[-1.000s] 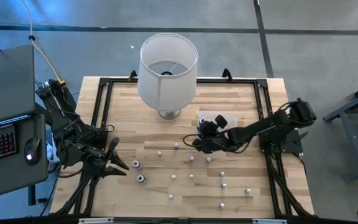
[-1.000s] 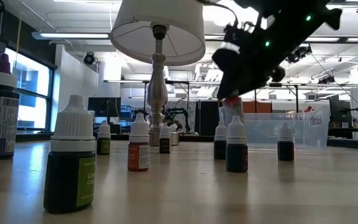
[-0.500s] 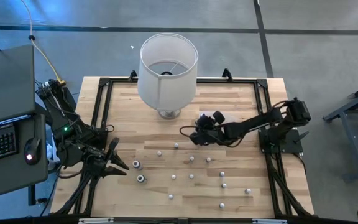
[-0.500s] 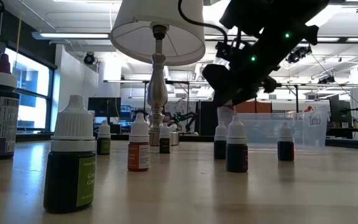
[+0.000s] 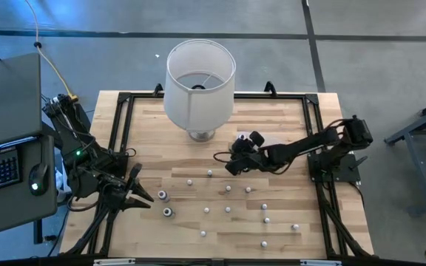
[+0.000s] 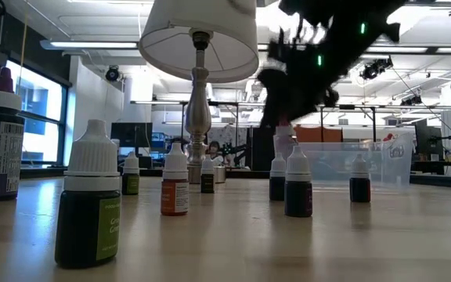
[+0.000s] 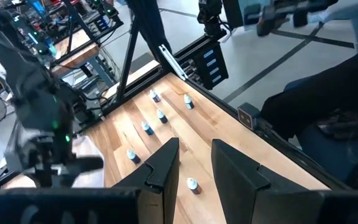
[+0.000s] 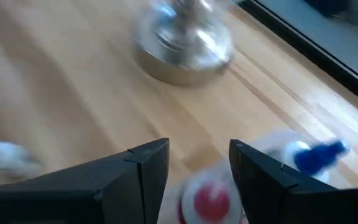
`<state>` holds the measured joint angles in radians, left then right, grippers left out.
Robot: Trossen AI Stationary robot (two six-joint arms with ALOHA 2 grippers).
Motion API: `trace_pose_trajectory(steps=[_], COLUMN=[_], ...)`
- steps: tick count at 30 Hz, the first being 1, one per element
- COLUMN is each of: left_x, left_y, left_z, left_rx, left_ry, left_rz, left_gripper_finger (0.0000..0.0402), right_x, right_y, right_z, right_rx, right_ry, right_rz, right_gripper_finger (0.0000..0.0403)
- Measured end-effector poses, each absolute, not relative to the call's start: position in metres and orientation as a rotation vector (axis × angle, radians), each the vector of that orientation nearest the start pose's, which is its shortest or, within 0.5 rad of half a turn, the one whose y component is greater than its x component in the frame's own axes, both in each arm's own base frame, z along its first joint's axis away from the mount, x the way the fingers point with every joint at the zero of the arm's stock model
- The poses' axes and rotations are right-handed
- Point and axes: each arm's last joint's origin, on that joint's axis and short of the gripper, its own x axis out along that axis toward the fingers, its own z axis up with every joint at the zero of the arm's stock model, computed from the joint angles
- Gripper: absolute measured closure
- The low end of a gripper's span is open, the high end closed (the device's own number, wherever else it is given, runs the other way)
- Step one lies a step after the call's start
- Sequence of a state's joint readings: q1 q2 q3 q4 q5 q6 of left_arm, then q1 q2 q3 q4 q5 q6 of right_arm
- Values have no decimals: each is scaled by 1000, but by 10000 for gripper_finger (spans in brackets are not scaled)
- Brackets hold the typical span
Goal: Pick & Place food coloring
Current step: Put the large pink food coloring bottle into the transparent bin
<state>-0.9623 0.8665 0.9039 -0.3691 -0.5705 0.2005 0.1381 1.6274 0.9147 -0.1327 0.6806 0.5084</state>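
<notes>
Pincer [image 8: 194, 171], right arm: parted, empty, above tub [image 5: 261, 142].

You see a pale striped wood table [image 5: 287, 118], a white lampshade [image 5: 200, 81] on a silver base [image 8: 182, 46], and white-capped food coloring [image 6: 88, 207] with dark, orange and green-labelled bodies.

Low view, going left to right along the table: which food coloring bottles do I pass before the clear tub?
Purple-labelled bottle at the edge → big green bottle up close → small green bottle → orange bottle → dark bottle by the lamp → dark bottle in front of the tub.
</notes>
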Motion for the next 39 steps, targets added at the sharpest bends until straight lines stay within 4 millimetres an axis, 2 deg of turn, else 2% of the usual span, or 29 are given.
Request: trace_pose_trajectory(steps=[7,9,11,14,16,19,24,29,35,39], left_x=[115,116,116,116,115,115,115,115,115,115], left_y=[-137,-136,-134,-130,-128,-129,-131,-130,-130,-130], left_z=[344,344,344,346,347,347,346,346,346,346], left_rx=[408,411,414,402,379,369,365,365,366,368], left_ry=[203,205,203,196,192,196,199,199,199,199], left_rz=[-386,-352,-286,-186,-160,-183,-227,-223,-223,-222], left_gripper_finger=[309,309,309,309,309,309,309,309,309,309], right_x=[321,323,323,320,313,302,284,271,255,253], right_y=[53,62,70,76,76,72,66,54,24,1], right_z=[256,268,272,262,246,220,194,185,180,178], right_rx=[68,68,42,3,11,61,-48,-47,60,191], right_ry=[470,433,422,465,543,631,761,946,1190,1316], right_rz=[-515,-456,-413,-389,-405,-437,-493,-529,-633,-532], right_gripper_finger=[240,240,240,240,240,240,240,240,239,239])
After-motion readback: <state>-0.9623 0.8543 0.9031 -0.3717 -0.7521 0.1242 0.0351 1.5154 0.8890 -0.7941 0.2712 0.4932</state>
